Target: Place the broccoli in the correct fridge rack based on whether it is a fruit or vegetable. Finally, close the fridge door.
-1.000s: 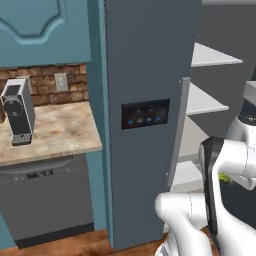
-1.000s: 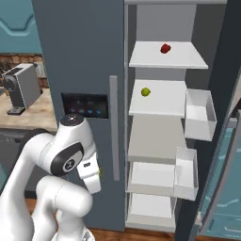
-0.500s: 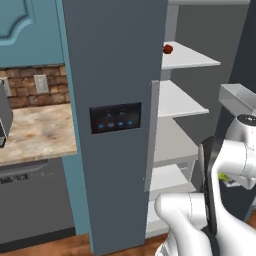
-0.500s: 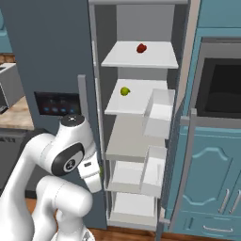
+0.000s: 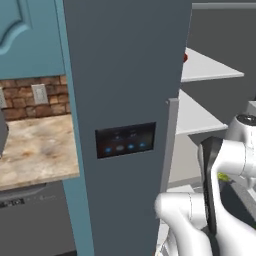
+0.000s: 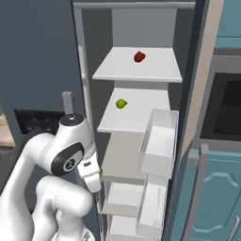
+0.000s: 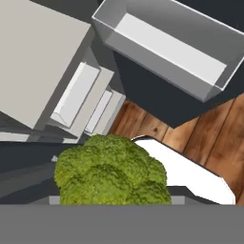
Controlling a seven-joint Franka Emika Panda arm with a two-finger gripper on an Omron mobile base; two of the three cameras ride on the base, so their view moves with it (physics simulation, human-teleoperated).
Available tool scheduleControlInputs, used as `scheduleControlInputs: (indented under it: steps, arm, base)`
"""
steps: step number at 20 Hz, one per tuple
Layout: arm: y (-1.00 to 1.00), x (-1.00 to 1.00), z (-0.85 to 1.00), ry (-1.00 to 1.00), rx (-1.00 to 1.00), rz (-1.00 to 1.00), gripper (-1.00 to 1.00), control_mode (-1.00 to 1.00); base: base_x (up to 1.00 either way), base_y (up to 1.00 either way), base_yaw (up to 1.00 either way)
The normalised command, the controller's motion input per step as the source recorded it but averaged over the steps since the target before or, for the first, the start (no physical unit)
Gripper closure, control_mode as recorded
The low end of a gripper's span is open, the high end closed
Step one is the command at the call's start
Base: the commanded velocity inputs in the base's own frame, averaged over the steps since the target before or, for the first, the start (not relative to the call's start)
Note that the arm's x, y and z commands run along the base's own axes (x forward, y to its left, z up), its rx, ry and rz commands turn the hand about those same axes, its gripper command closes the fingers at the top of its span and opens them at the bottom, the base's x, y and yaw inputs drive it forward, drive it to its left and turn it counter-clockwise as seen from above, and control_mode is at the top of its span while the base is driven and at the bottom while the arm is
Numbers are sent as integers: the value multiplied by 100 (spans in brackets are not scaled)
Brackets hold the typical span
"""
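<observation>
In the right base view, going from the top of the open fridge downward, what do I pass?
Small red item on the top fridge rack → yellow-green round item on the next rack → white door bin → lower drawers.

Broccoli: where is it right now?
In the hand view the broccoli sits at the bottom centre, right at the gripper, above the wood floor and below the open fridge's white door bin; whether it is clamped cannot be told.

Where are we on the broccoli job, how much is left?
Done: the broccoli sits at the gripper, apparently picked up. In hand: the arm is folded low before the open fridge. Left: setting it on a fridge rack, perhaps beside the small green item, then closing the fridge door.
</observation>
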Motion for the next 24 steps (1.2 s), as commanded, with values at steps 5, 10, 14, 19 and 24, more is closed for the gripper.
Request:
scheduleControlInputs:
  steps: [5, 10, 14, 19, 24]
  arm:
    - [0, 0, 0, 0, 0, 0, 100, 100]
    - [0, 0, 0, 0, 0, 0, 100, 100]
    - [0, 25, 16, -7, -2, 1, 100, -100]
    - [0, 0, 42, -29, -14, 8, 100, -100]
    - [0, -6, 59, -29, -24, 21, 100, -100]
  base:
    - [20, -41, 2]
    - [54, -22, 0]
    - [16, 0, 0]
    - [0, 0, 0]
    - [0, 0, 0]
